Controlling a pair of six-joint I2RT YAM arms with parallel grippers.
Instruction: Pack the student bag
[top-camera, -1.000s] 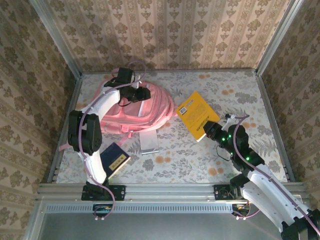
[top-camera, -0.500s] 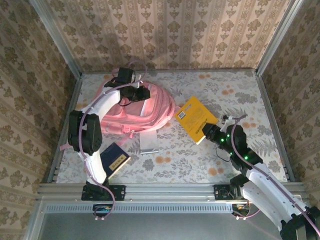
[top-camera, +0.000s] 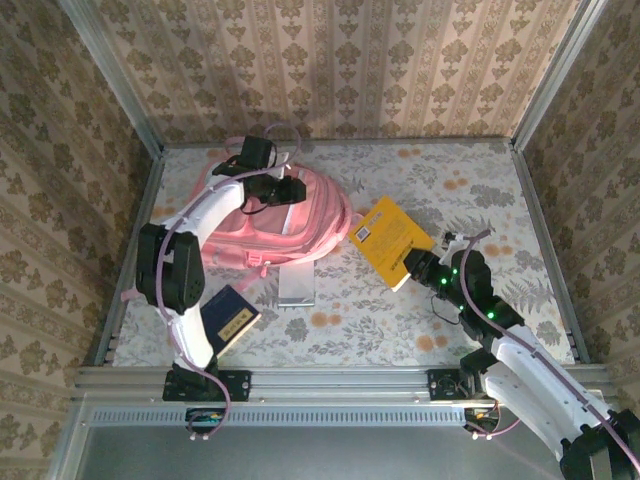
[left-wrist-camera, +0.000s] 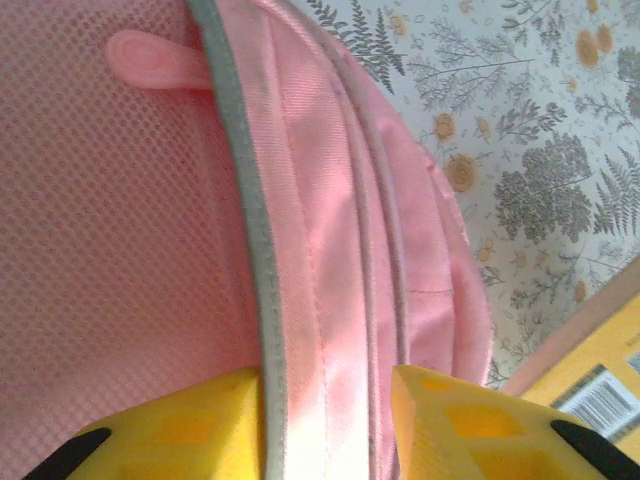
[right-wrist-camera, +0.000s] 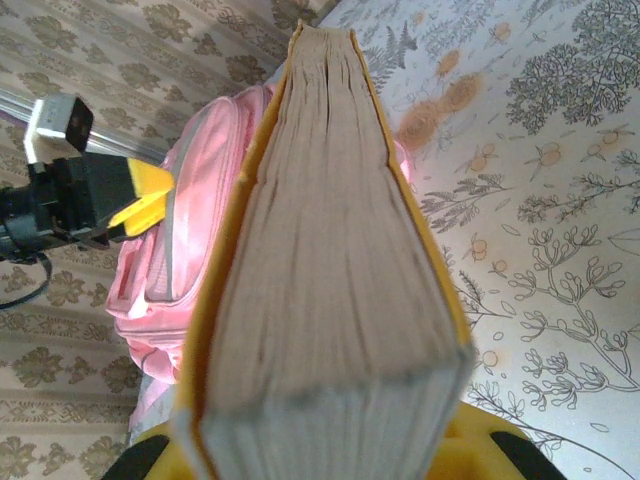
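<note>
The student bag (top-camera: 262, 228) is a large pink backpack lying at the back left of the table. My left gripper (top-camera: 291, 189) hovers over its upper right edge. In the left wrist view the yellow fingers (left-wrist-camera: 190, 425) stand apart on either side of a flat pink band with grey piping (left-wrist-camera: 255, 250), and the left gripper (left-wrist-camera: 325, 405) is open. My right gripper (top-camera: 421, 266) is shut on a thick yellow book (top-camera: 389, 238), held off the table just right of the bag. The book's page edge (right-wrist-camera: 320, 270) points toward the student bag (right-wrist-camera: 195, 235).
A dark blue book (top-camera: 231, 319) lies by the left arm's base. A flat silver-white item (top-camera: 297, 283) lies just in front of the bag. The table (top-camera: 470, 190) has a floral cloth, metal rails and papered walls on three sides. The yellow book's corner (left-wrist-camera: 600, 385) shows beside the bag.
My right gripper has lowered the yellow book a little. My left gripper has shifted slightly right along the bag's top edge.
</note>
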